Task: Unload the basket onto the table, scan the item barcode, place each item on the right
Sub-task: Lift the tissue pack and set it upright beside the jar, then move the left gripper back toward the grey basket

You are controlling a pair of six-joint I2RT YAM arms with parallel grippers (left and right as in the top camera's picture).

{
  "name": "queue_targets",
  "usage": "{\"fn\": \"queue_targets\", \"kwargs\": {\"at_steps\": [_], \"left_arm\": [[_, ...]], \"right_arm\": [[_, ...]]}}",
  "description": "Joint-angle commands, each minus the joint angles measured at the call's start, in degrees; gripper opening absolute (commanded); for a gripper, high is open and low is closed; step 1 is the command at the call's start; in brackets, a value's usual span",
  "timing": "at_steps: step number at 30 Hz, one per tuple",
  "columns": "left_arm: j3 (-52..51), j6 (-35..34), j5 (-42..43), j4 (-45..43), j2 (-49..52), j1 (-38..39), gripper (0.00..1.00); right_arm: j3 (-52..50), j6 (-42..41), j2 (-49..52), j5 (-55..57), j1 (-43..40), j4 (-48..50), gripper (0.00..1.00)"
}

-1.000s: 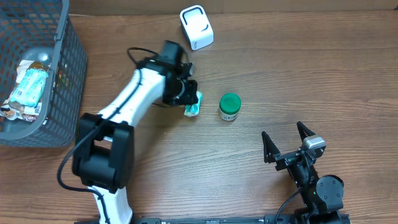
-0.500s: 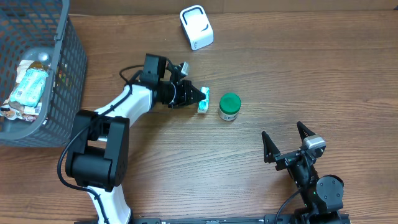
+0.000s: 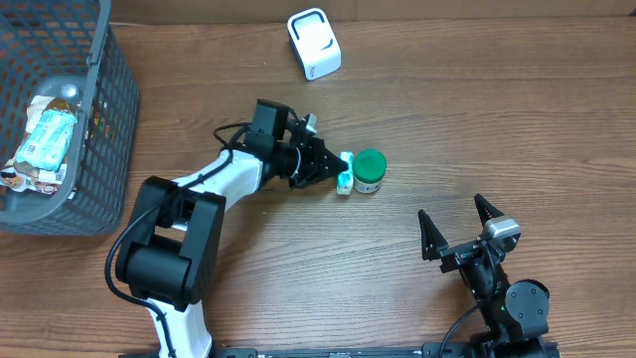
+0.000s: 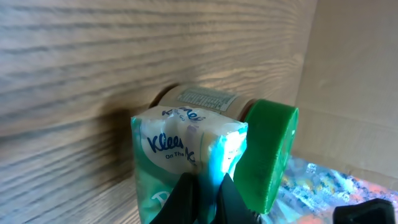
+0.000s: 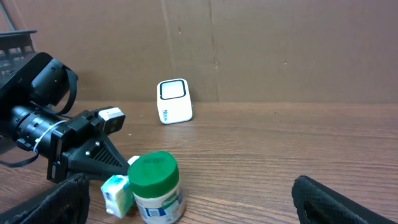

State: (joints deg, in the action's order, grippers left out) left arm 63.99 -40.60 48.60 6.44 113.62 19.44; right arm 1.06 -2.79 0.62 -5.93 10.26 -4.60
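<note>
The item is a small pocket pack of tissues (image 3: 345, 176), wrapped in glossy white and teal plastic. The left wrist view shows the word "Kleenex" in blue letters across its upper face (image 4: 184, 151), and the wrapper is creased and crinkled at the corners. It sits just right of centre in the overhead frame, pinched at its end by the left hand (image 3: 335, 170), whose dark fingers (image 4: 185, 198) are closed tight on the lower edge of the pack. The pack lies right against a jar with a green lid (image 3: 369, 171), on the jar's left side. Whether the two actually touch is hard to tell, and so is whether the pack rests on the desk (image 3: 517, 109) or hangs just above it. The jar has a pale body with a strip of fine print on its label, too small to read. A white scanner with a dark outlined window (image 3: 314, 43) stands at the upper centre of the overhead frame, well apart from the pack. A grey wire basket (image 3: 111, 94) holding packaged goods fills the upper left corner. At the lower right, the right hand (image 3: 449, 206) stands spread wide with nothing between its fingers.
</note>
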Motion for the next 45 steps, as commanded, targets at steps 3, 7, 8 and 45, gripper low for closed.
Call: {"fn": "queue_targets", "kwargs": {"at_steps": [3,7,8,45], "left_arm": [[-0.52,-0.66,-1.62,0.87,-1.64,0.09,0.07],[-0.52,0.24,-1.64,1.05,-1.64,0.09,0.16],[-0.52,0.39,-1.64,1.11,-1.64,0.11,0.18],[21.73,22.25,-39.67,42.16,-26.86,-2.49,0.04]], "right_arm": [[-0.59,0.28,-0.46,0.42,0.28,0.22,1.0],[-0.59,0.28,-0.46,0.42,0.28,0.22,1.0],[-0.59,0.26,-0.46,0.42,0.28,0.22,1.0],[-0.59,0.26,-0.46,0.42,0.28,0.22,1.0]]}}
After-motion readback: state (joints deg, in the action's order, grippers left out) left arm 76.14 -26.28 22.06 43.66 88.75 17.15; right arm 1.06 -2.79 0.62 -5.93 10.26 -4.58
